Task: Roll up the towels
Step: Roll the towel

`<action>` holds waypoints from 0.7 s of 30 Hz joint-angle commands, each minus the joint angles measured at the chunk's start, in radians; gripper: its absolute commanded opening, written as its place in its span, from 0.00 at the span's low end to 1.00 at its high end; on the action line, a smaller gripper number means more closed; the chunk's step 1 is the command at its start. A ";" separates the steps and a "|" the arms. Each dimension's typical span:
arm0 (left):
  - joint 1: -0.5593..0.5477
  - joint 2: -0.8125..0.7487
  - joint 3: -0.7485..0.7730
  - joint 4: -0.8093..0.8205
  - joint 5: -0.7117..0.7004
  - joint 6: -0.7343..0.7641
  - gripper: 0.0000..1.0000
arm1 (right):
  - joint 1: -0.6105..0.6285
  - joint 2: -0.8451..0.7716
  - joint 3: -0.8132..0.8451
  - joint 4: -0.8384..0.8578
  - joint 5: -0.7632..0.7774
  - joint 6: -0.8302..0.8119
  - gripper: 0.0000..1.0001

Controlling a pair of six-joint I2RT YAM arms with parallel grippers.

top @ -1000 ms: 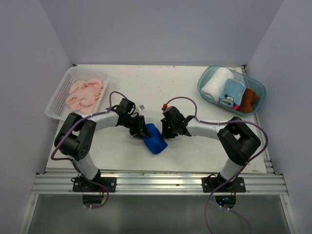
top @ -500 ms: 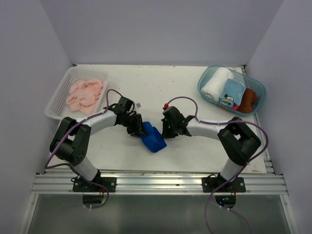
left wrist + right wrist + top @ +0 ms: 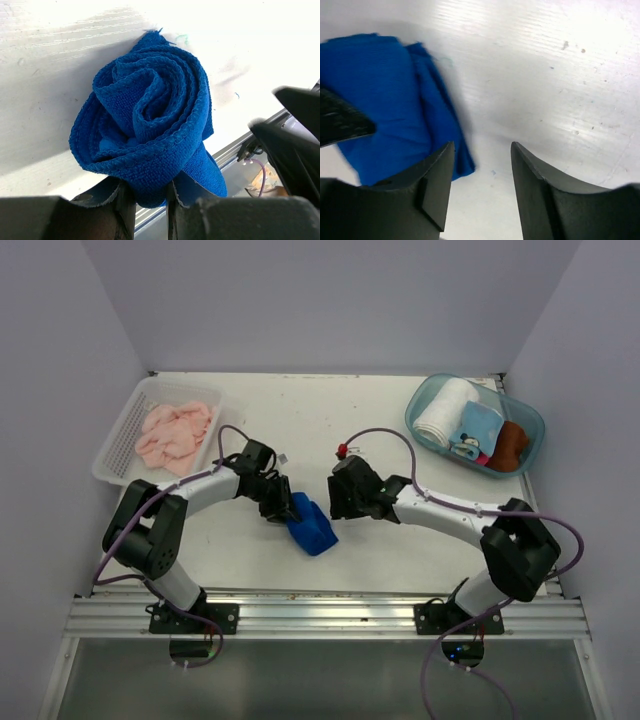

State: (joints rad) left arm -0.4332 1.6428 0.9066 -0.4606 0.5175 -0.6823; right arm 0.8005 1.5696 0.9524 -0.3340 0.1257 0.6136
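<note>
A royal blue towel [image 3: 314, 525] lies rolled up on the white table near its front middle. In the left wrist view the roll [image 3: 145, 125] shows its spiral end, and my left gripper [image 3: 146, 202] is shut on its lower fold. My right gripper [image 3: 335, 502] stands just right of the roll, open, with bare table between its fingers [image 3: 437, 175] and the blue towel [image 3: 390, 100] to their left. The pale pink towel [image 3: 175, 432] lies crumpled in the white basket [image 3: 118, 445] at the back left.
A clear blue tub [image 3: 524, 462] at the back right holds a rolled white towel [image 3: 443, 412], a light blue printed cloth [image 3: 476, 430] and a brown cloth [image 3: 510, 443]. The table's front rail [image 3: 330, 605] runs close below the roll.
My right gripper has opened beside the blue roll, drawing slightly back and to the right. The left gripper keeps its hold and has shifted a little left.
</note>
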 commanded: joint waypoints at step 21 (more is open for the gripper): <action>-0.001 0.020 -0.003 -0.044 -0.037 -0.025 0.24 | 0.571 0.253 0.399 -0.146 0.623 -0.359 0.63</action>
State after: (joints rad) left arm -0.4332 1.6482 0.9058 -0.4614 0.5152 -0.6987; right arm 1.3754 1.8286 1.3266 -0.4980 0.6926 0.2893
